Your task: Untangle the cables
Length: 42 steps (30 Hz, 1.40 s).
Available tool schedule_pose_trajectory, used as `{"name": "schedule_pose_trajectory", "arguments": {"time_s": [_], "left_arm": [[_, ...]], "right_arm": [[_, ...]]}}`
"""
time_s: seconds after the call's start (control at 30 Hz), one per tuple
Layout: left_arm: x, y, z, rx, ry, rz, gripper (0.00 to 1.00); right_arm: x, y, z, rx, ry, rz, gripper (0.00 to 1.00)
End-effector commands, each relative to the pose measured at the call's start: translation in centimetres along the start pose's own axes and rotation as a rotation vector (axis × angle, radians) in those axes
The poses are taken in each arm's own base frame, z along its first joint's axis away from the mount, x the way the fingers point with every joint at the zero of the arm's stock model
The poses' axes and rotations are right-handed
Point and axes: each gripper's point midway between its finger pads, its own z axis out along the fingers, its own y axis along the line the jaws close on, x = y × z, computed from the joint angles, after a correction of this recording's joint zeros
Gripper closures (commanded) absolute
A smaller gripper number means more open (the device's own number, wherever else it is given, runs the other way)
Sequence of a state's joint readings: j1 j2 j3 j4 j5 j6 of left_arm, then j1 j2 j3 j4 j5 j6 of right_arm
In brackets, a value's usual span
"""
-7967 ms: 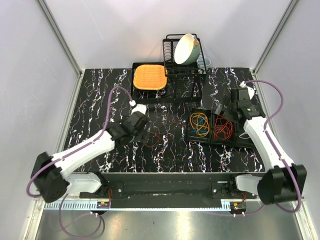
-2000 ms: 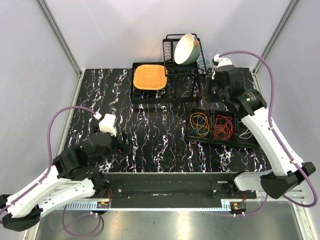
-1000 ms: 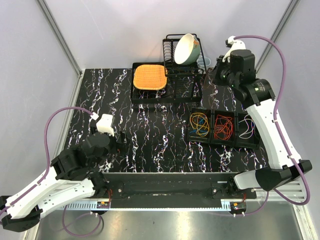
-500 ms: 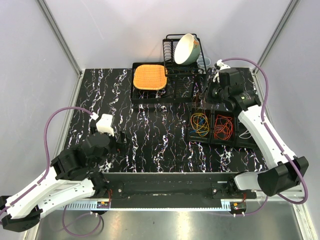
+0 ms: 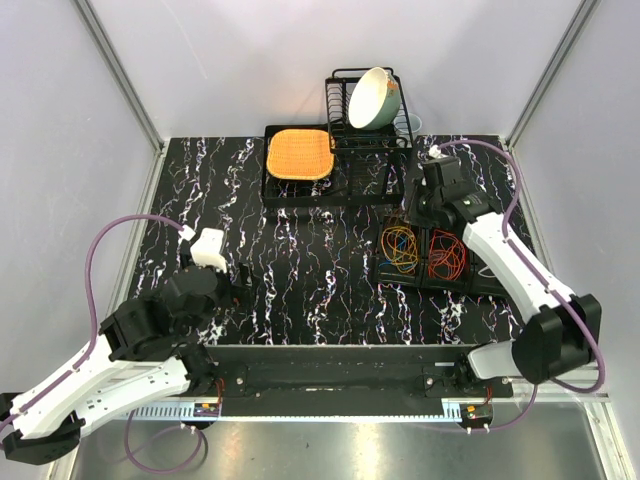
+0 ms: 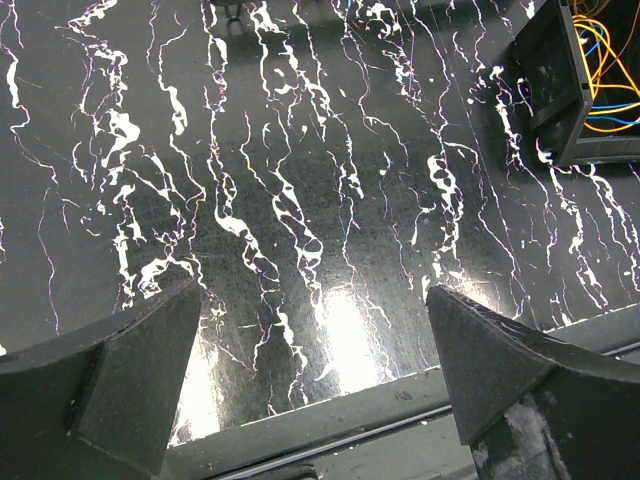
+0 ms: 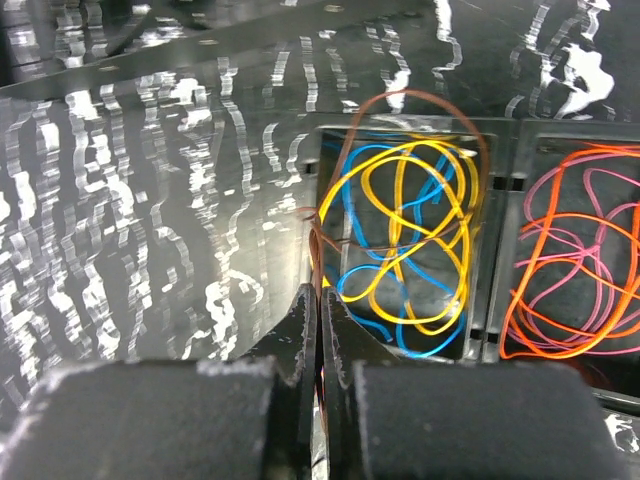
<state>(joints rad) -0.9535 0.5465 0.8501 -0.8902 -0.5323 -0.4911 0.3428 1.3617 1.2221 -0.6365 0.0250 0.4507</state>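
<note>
Top view: the right arm (image 5: pixel 500 258) holds its jaws over the tray's (image 5: pixel 385 270) left compartment, while the left arm's (image 5: pixel 130 340) jaws hang above bare tabletop (image 5: pixel 300 250).

Left wrist view: the left jaws are spread wide and hold nothing.

Right wrist view: the right jaws are pressed together, pinching one brown cable (image 7: pixel 420 93). It loops ahead of them over one yellow cable (image 7: pixel 430 147) and one blue cable (image 7: pixel 348 195).

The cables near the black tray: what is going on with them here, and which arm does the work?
The right pincer is shut on a thin brown cable, whose loop reaches over the tray compartment with the yellow and blue cables. The next compartment holds orange and pink cables. The left pincer is open above the marbled table, near its front edge, and holds nothing.
</note>
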Motion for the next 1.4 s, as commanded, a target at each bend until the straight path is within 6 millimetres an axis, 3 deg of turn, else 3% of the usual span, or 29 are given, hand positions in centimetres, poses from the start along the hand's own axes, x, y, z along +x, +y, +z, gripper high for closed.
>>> {"name": "schedule_pose_trajectory", "arguments": {"time_s": [0.0, 0.23, 0.47, 0.57, 0.73, 0.8, 0.97, 1.13, 1.27, 1.3, 1.37], "left_arm": [[-0.8, 0.2, 0.1, -0.014, -0.040, -0.024, 0.01], [-0.9, 0.2, 0.0, -0.013, -0.045, -0.027, 0.01], [-0.9, 0.2, 0.0, -0.013, -0.046, -0.028, 0.01], [-0.8, 0.3, 0.0, -0.017, -0.045, -0.028, 0.01], [-0.9, 0.3, -0.1, -0.015, -0.049, -0.031, 0.01], [-0.9, 0.3, -0.1, -0.016, -0.050, -0.033, 0.01], [-0.9, 0.4, -0.1, -0.019, -0.051, -0.032, 0.01], [-0.9, 0.3, -0.1, -0.016, -0.050, -0.031, 0.01], [-0.9, 0.3, -0.1, -0.017, -0.050, -0.034, 0.01], [-0.8, 0.3, -0.1, -0.017, -0.047, -0.031, 0.01], [-0.9, 0.3, -0.1, -0.017, -0.048, -0.033, 0.01]], "right_arm": [[-0.1, -1.9, 1.9, 0.112, -0.010, 0.030, 1.00], [-0.6, -3.2, 4.5, 0.194, -0.008, 0.037, 1.00], [-0.8, -3.2, 6.8, 0.178, -0.035, 0.067, 1.00], [0.2, -3.4, 8.3, 0.164, -0.034, 0.087, 1.00], [4.1, -4.8, 10.8, 0.190, 0.049, 0.116, 1.00], [4.7, -5.1, 11.3, 0.192, 0.054, 0.120, 1.00], [5.7, -5.2, 11.6, 0.180, 0.073, 0.119, 1.00], [4.1, -4.4, 10.6, 0.148, 0.033, 0.102, 1.00], [2.0, -3.3, 9.0, 0.121, -0.006, 0.075, 0.59], [0.6, -2.7, 8.1, 0.103, -0.036, 0.062, 0.47], [-0.5, -2.2, 6.9, 0.098, -0.054, 0.046, 0.42]]}}
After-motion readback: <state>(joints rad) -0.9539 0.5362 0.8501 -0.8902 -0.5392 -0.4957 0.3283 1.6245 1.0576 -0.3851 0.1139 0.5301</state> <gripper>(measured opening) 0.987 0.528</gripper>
